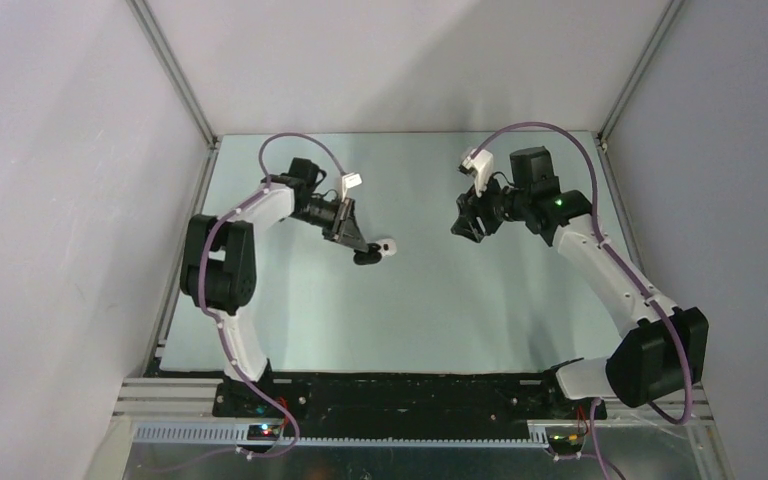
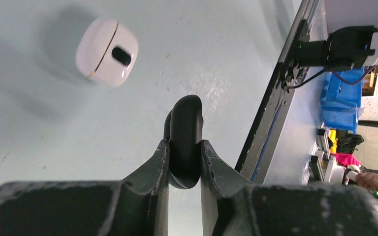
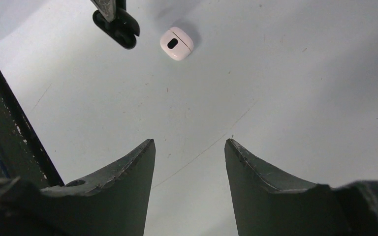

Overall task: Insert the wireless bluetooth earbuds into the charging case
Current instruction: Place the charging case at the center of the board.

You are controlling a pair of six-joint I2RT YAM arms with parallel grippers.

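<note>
left gripper [image 2: 184, 147] is clenched on a black rounded plastic case [image 2: 187, 113] near a white pebble-shaped plastic case [image 2: 107, 51]; right gripper [image 3: 189, 145] is left released.

The white case [image 2: 107, 51] bears a black oval; the second case [image 2: 184, 142] is black.

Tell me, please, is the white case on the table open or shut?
Shut: the white case shows only a thin seam, its halves together.
</note>
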